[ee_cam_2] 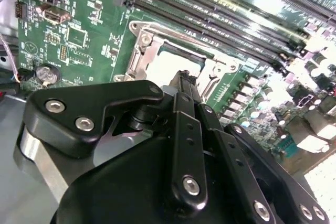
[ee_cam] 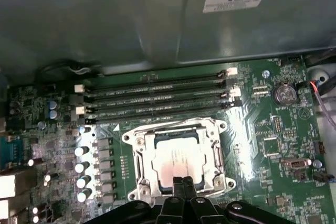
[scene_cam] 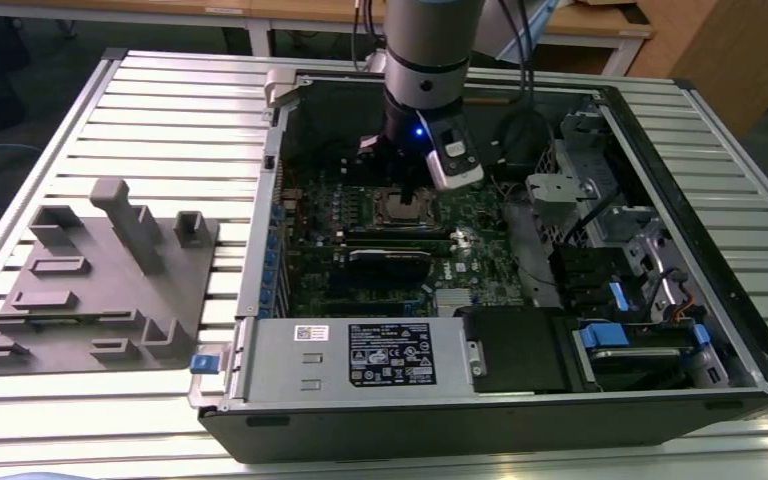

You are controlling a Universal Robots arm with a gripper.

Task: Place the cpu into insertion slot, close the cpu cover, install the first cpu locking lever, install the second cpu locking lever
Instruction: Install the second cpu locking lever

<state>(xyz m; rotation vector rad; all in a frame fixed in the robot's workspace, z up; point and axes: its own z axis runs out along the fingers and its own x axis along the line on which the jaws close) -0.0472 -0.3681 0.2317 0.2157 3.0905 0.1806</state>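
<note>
One cpu [ee_cam: 177, 162] lies flat in the insertion slot [ee_cam: 178, 164], its pale metal top showing through the window of the cpu cover [ee_cam: 149, 167], which looks folded down around it. By my judgement the chip is light, stiff and fragile underneath, best held by opposite edges. In the exterior view the socket sits at about 12 o'clock from the long black card on the motherboard [scene_cam: 357, 215]. Over it the arm hangs near vertical, the end effector [ee_cam: 182, 183] pointing down at the chip's near edge, fingers pressed together and empty. Around it stands the computer case [scene_cam: 398, 375] on the slatted counter [scene_cam: 171, 100].
</note>
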